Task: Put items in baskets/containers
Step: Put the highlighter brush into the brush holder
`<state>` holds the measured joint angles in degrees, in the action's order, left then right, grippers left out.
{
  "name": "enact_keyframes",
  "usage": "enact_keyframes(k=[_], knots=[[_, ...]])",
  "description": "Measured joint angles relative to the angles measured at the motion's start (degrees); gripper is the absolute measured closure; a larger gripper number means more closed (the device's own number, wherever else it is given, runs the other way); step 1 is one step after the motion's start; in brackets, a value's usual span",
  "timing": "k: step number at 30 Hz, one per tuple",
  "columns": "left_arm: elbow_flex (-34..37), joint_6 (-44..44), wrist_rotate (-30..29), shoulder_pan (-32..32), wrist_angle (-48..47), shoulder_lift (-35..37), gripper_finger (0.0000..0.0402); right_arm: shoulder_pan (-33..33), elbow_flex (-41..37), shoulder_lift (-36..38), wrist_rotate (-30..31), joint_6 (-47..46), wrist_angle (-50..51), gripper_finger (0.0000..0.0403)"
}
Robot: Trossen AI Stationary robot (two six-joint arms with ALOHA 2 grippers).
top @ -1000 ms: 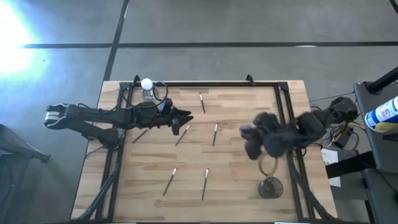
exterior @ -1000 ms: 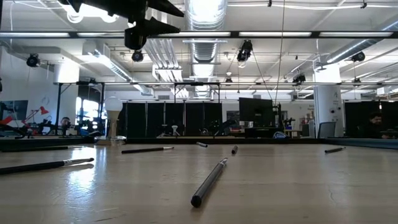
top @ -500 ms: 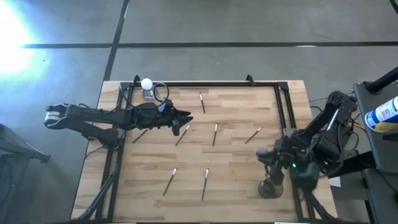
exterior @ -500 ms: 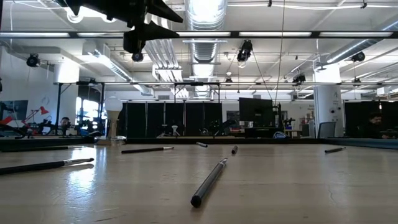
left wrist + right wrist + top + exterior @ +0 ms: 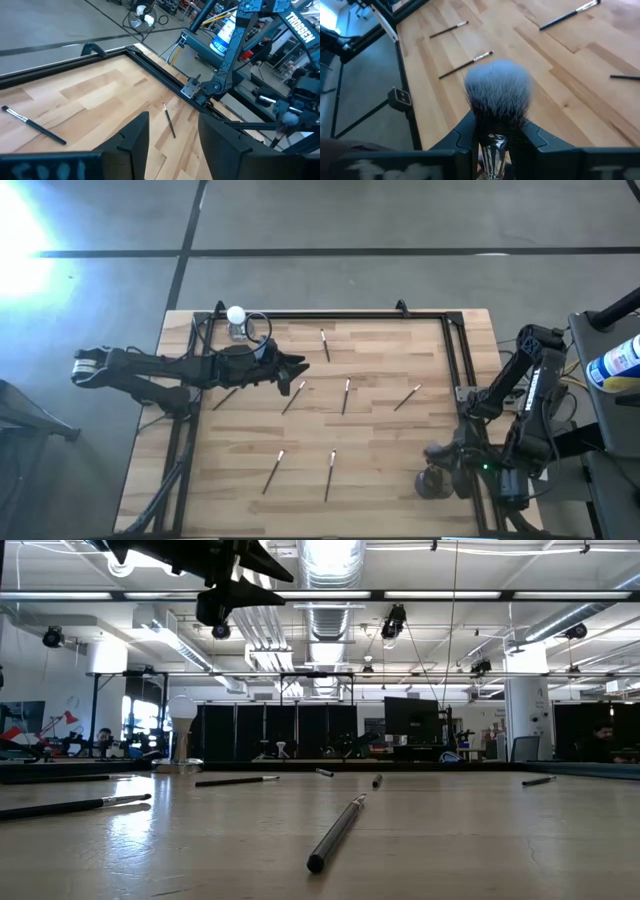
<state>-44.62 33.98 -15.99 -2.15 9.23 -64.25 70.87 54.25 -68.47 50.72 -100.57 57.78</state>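
Your right gripper [image 5: 495, 145] has its fingers clenched on the big brush [image 5: 497, 95], hanging over the cup [image 5: 434, 482]. Drop off-center and it'll tip the cup. Left gripper [image 5: 167, 142] hovers, fingers spread, empty.

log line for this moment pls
right gripper: shut on big brush, over cup | left gripper: open, waiting | thin brushes: on table

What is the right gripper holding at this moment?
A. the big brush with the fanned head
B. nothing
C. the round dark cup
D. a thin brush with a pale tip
A: in the right wrist view the right gripper is shut on the big brush, whose fanned head stands out past the fingers.
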Motion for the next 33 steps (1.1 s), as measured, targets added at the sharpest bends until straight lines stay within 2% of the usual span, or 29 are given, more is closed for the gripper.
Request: enact_keyframes(k=[18,21,33], knots=[[-0.02,0.70,-1.90,0.00,-0.23,-0.02,0.0241,2.03,-6.07,-0.31,-0.20,2.47,-7.61,0.0335],[-0.02,0.70,-2.01,0.00,-0.55,-0.04,0.0241,2.03,-6.11,-1.78,-1.88,2.56,-7.65,0.0335],[-0.02,0.76,-2.01,0.00,-1.52,-0.04,0.0241,2.01,-4.62,-6.65,-3.75,2.25,-9.33,0.0292]])
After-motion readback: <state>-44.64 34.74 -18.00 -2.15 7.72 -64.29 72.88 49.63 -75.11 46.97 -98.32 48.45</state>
